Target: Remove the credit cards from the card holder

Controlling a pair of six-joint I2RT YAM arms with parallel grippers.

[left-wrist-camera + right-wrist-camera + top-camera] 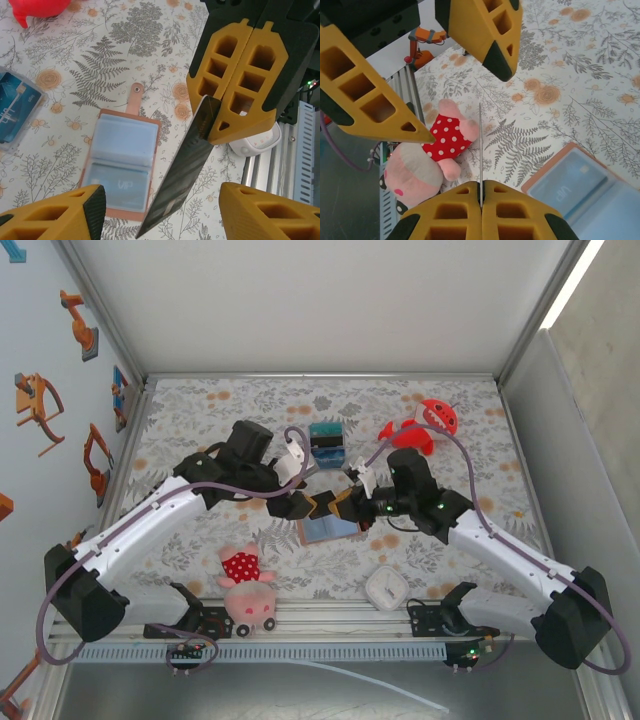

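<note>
The card holder (pixel 328 529) lies open on the floral table, tan leather with a blue-grey lining (pixel 120 165) and its snap tab pointing right. A pale card marked VIP sits in its left pocket. My right gripper (pixel 346 503) is shut on one dark credit card (pixel 187 165) and holds it in the air above the table, roughly over the holder. From the right wrist that card (pixel 480 145) appears edge-on, rising from the closed fingers (pixel 465 210). My left gripper (pixel 162 212) is open, its fingers (pixel 370 100) standing either side of the card's free end without touching it.
A teal-black-blue striped box (pixel 326 442) stands behind the holder, with a red plush toy (pixel 425 425) to its right. A pink pig plush in a red dotted dress (pixel 245 585) and a white round device (pixel 384 588) lie near the front rail.
</note>
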